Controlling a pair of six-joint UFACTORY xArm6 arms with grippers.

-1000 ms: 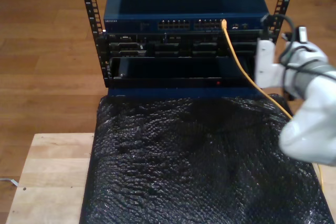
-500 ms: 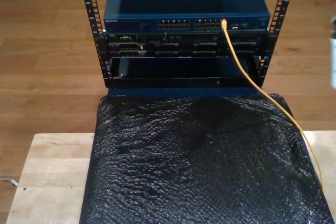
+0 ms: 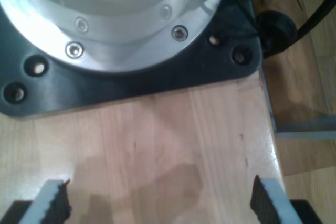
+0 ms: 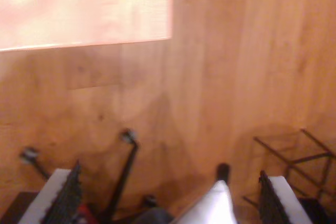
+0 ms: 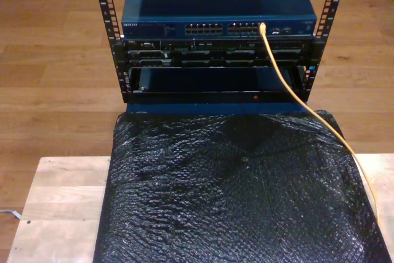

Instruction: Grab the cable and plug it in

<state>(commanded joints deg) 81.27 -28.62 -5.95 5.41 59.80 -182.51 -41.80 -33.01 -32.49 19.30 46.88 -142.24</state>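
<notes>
The yellow-orange cable (image 5: 280, 78) has its tip seated in a port (image 5: 263, 28) on the front of the blue network switch (image 5: 215, 4). From there it runs down and toward the exterior view's right, across the black mat (image 5: 234, 189). My first gripper (image 3: 160, 205) is open over bare wooden tabletop (image 3: 173, 140), nothing between its ridged pads (image 3: 58, 203). My second gripper (image 4: 168, 195) is open too, hanging over the wood floor (image 4: 236, 77), with a white part (image 4: 212, 205) low between its pads (image 4: 68, 195).
The switch sits in a black rack (image 5: 104, 29) with darker units below it. An arm's round metal base on a black plate (image 3: 131, 77) is bolted to the table by my first gripper. Black stand legs (image 4: 126, 166) and a wire frame (image 4: 294, 156) stand on the floor under my second gripper.
A white arm that stood at the exterior view's right one second ago has drawn out of that picture. The cable has stayed in its port.
</notes>
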